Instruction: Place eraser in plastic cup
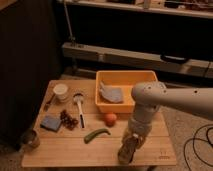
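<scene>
- Camera view: the white robot arm [165, 100] is being shown reaching down over the front right part of the wooden tabletop [100, 150].
- The claw [128, 150] is being held low near the tabletop's front edge, its fingers closed on the flat tan rectangular eraser [129, 146], which is being carried roughly upright.
- The small translucent lime-green plastic cup cannot be picked out; it is possibly being hidden behind the claw and eraser.
- The eraser is being judged light and stiff, with a softer felt side, so a grip across its flat faces near the middle is being favoured.
- Because the eraser is judged longer than the cup, it is likely being meant to go in end first and left leaning on the rim.
- An orange round fruit [110, 119], a green curved pepper [96, 134] and a yellow plastic bin [126, 90] are being left nearby.
</scene>
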Available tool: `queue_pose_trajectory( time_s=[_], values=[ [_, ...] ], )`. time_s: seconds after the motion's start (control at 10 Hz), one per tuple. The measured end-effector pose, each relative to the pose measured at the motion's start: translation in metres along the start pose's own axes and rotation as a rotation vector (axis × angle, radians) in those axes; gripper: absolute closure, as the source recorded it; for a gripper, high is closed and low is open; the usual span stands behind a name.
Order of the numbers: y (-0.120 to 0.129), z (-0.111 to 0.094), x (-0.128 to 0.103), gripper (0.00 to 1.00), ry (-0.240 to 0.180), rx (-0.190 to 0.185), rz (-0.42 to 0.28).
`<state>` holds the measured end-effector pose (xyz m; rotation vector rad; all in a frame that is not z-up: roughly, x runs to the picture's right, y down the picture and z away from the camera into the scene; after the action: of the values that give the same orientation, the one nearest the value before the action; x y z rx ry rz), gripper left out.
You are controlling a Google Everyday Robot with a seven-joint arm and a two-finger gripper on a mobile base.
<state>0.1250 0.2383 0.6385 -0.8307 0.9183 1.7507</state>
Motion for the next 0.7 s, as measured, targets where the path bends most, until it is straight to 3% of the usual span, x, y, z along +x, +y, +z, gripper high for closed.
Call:
queue_pose_trajectory(
  time_s=[0.7],
  values=[
    [-0.001, 0.013, -0.018, 0.99, -0.017, 0.002, -0.001]
  ],
)
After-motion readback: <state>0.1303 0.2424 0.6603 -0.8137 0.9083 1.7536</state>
